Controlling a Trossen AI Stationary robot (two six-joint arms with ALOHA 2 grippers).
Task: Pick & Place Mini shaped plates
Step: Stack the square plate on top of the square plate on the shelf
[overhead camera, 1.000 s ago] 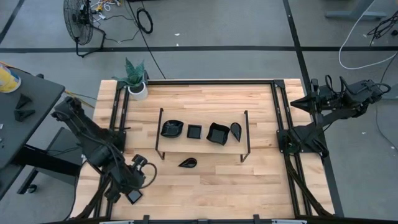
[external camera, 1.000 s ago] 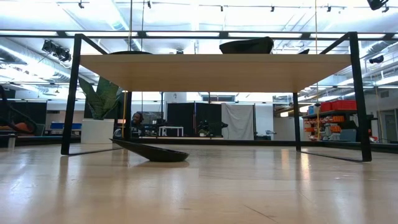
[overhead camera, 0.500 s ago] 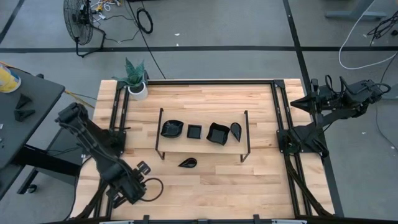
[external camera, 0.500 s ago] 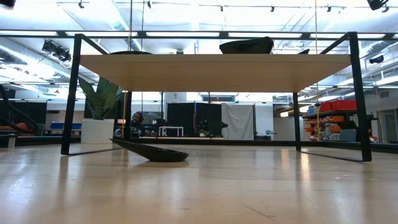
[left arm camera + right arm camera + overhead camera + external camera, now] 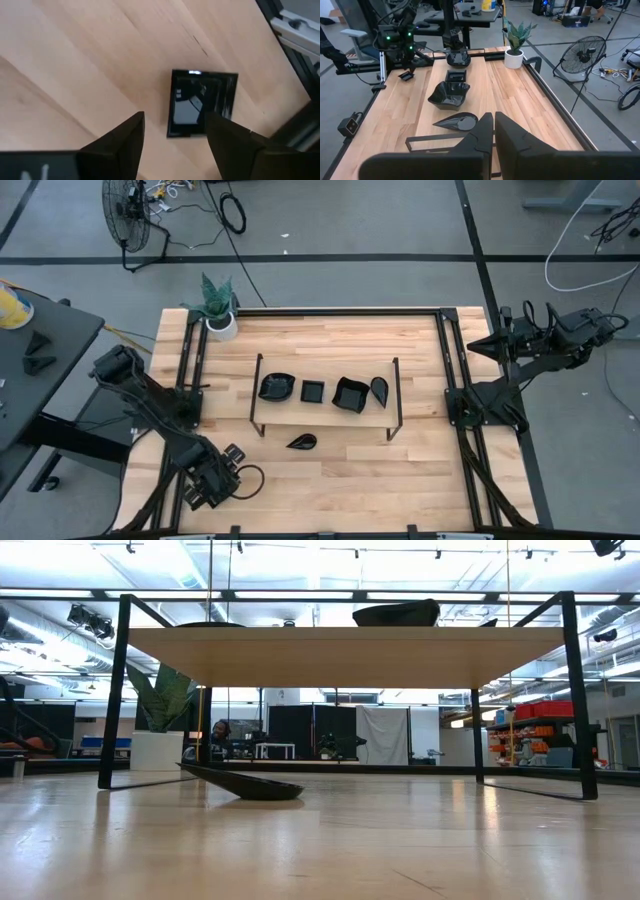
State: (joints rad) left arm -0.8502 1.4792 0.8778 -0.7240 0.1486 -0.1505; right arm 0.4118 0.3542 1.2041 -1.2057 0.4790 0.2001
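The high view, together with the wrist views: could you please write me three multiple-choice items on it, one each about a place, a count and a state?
1. Where does the lone teardrop plate lie?
A. On the raised shelf
B. On the table just in front of the shelf
C. Beside the potted plant

2. How many black plates sit on the shelf?
A. Two
B. Four
C. Six

3. How is the left gripper?
A. Open over a small square plate
B. Shut on a teardrop plate
C. Open over the shelf

Answers: 1 B, it lies on bare wood outside the frame's front bar. 2 B, a wavy, a small square, a larger square and a teardrop show there. 3 A, the fingers stand apart with the plate flat on the table beyond them. The right gripper waits shut at the table's right side.
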